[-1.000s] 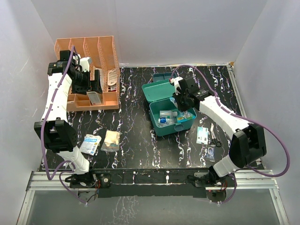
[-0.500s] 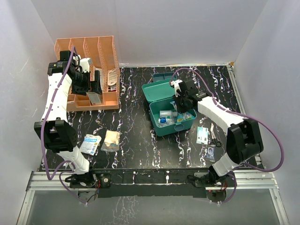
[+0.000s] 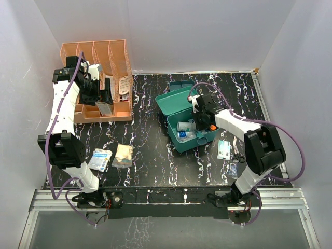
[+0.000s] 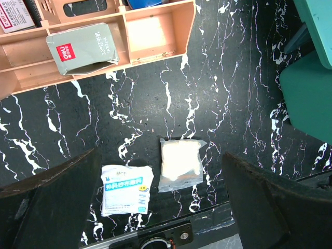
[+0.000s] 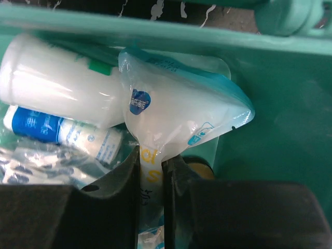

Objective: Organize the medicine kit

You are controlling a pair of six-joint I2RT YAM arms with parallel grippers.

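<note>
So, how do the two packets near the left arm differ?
The blue-labelled packet has blue print on white; the cream packet is clear and unprinted. The blue-labelled packet lies left of the cream packet. Both lie flat on the marbled table, outside the medicine kit.

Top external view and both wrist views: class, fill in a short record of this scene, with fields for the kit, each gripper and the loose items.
Kit: lid open; bottle and tube inside
Right gripper: inside the kit, shut on a pouch
Left gripper: open, empty, by the rack
Loose, left of kit: white packet, blue-print packet
Loose, right of kit: flat pack, scissors
</note>
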